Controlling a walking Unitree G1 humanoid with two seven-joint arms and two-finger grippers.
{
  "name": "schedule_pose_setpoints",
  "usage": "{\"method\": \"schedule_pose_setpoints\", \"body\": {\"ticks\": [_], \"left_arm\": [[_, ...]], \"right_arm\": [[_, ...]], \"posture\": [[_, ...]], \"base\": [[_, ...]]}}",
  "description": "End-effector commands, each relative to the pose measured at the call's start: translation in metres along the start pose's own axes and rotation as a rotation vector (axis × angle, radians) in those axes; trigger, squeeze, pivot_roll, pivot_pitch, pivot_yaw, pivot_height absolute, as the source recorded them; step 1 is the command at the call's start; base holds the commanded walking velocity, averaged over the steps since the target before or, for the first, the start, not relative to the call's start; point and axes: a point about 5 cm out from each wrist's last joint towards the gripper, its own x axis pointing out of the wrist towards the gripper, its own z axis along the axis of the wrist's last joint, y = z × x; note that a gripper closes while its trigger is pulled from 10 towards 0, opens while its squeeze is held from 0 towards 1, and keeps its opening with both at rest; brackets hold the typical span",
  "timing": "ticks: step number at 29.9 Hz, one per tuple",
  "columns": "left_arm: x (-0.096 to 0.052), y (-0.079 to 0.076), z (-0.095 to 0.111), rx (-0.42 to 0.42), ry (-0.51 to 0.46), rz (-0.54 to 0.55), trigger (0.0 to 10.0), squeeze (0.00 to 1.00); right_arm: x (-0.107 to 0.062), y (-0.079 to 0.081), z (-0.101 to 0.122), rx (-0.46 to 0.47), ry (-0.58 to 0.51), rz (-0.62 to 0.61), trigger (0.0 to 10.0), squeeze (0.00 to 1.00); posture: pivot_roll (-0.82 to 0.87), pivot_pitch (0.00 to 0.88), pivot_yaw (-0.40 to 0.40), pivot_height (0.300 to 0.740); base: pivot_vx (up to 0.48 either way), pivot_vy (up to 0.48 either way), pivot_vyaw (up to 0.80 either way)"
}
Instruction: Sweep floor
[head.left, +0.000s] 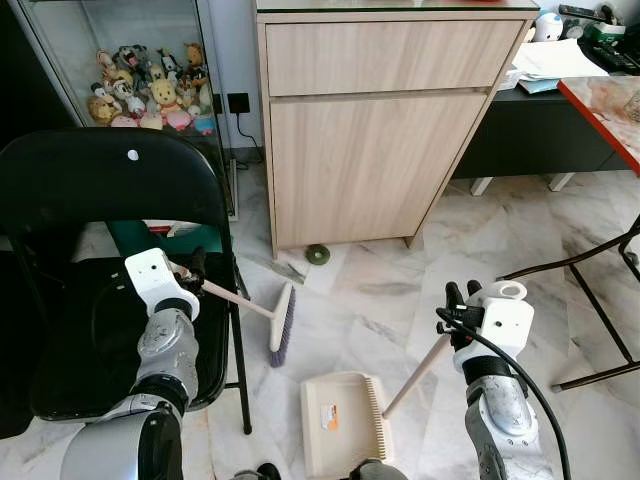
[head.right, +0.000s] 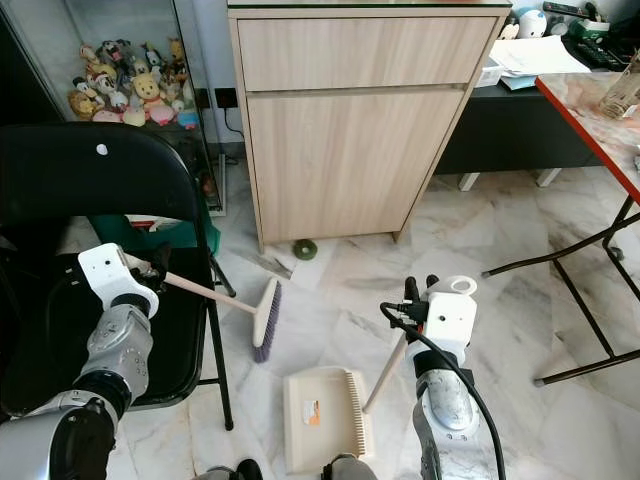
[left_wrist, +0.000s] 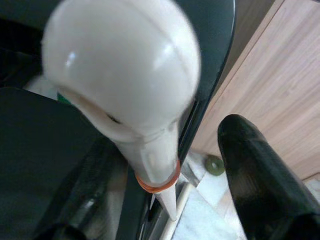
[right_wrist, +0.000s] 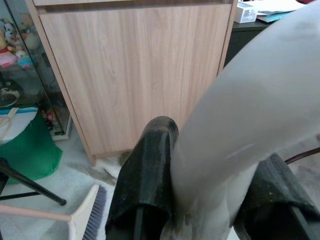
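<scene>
marble floor (head.left: 380, 300): pale, veined; a small green disc (head.left: 317, 254) and a scrap of debris (head.left: 288, 271) lay at the foot of the wooden cabinet (head.left: 370, 150).
broom (head.left: 281, 322): its head rested on the floor beside the black folding chair (head.left: 110, 180), handle between the left gripper's open fingers.
dustpan (head.left: 340, 420): flat on the floor, mouth to the left; right gripper (head.left: 460, 305) closed round its handle.
advice: draw the bristles from behind the debris toward the dustpan, low and steady, keeping the pan's lip pressed down and clear of the chair leg.
</scene>
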Motion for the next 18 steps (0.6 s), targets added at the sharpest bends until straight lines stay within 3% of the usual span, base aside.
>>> {"method": "schedule_pose_setpoints", "body": {"ticks": [1,18], "left_arm": [[-0.0044,0.0005,-0.0088,0.024,0.031,-0.008,0.0,0.00],[-0.0034,0.0001,-0.0073,0.019,0.027,-0.009,0.0,0.00]], "right_arm": [[-0.0005,-0.0005,0.0083,-0.004,-0.032,0.005,10.0,0.00],[0.0015,0.0008,0.0081,-0.001,-0.030,0.009,10.0,0.00]], "posture": [[-0.24,0.155,-0.076,0.740],[-0.23,0.147,-0.072,0.740]], "base": [[0.000,0.000,0.00],[0.000,0.000,0.00]]}}
